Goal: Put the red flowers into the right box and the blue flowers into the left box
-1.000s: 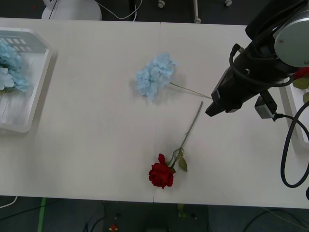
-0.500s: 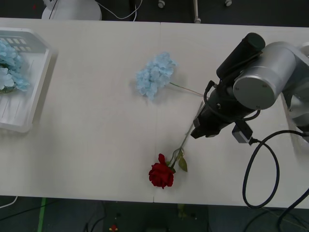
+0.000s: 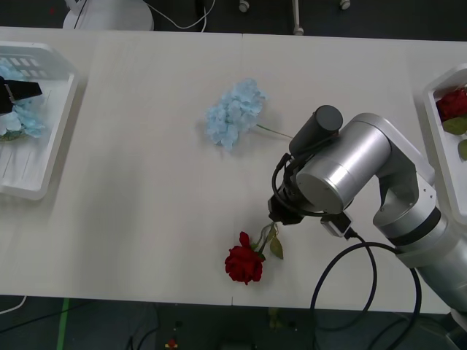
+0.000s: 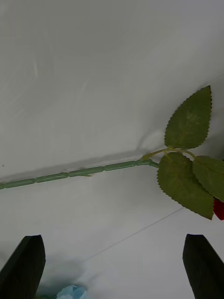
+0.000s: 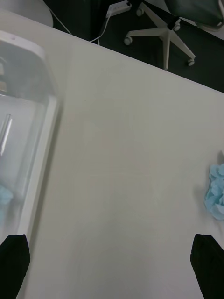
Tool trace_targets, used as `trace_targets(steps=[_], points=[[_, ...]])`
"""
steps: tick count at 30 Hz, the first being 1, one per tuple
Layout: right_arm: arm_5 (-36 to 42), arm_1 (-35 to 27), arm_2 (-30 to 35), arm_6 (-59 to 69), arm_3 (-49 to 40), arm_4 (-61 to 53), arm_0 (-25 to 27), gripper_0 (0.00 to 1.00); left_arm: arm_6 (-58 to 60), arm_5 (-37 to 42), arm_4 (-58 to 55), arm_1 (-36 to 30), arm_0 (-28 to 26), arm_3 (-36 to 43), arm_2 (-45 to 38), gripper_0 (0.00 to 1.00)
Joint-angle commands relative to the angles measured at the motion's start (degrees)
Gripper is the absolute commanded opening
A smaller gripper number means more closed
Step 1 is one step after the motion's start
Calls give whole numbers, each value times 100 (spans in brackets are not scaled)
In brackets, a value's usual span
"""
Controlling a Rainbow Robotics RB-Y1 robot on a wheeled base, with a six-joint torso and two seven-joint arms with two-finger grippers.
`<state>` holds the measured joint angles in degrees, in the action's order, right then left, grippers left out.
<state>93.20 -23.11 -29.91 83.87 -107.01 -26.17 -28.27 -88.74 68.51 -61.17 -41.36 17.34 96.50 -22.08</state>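
Note:
A red flower (image 3: 244, 264) lies near the table's front edge, its green stem (image 4: 84, 172) running back and to the right. My right gripper (image 4: 114, 240) hangs open just above that stem, its fingers spread along the stem's length, close to the leaves (image 4: 186, 177). In the front view the right arm (image 3: 343, 171) covers the stem's upper part. A loose blue flower (image 3: 233, 113) lies at mid-table. The right box (image 3: 436, 138) holds another red flower (image 3: 452, 102). The left box (image 3: 44, 168) holds blue flowers (image 3: 14, 120). My left gripper (image 5: 112, 243) is open above the left box's rim (image 5: 42, 140).
The white table (image 3: 146, 204) has bare room between the left box and the loose flowers. A black cable (image 3: 343, 270) loops from the right arm near the front edge. Chair legs (image 5: 163, 32) and floor lie beyond the far edge.
My right arm has swung from beside the right box leftward and nearer, down over the rose's stem. My left gripper's tip has come into the front view at the left box.

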Motion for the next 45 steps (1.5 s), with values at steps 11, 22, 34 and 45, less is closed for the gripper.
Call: trace_targets(steps=[11,22,34,45], points=[[-277,887,301,-37,-65,1281,991,85,-2130,-505,-1046,119,-82,246,1180,100],[-259,1370,538,-169,436,1773,999,85,-4907,541,-1943,489,-91,255,1180,100],[-443,1634,732,-327,796,2010,1034,85,-6243,717,-2171,541,-205,246,1198,100],[-567,1634,785,-529,796,1993,1316,85,-6164,-109,-2180,656,-258,246,1901,100]])
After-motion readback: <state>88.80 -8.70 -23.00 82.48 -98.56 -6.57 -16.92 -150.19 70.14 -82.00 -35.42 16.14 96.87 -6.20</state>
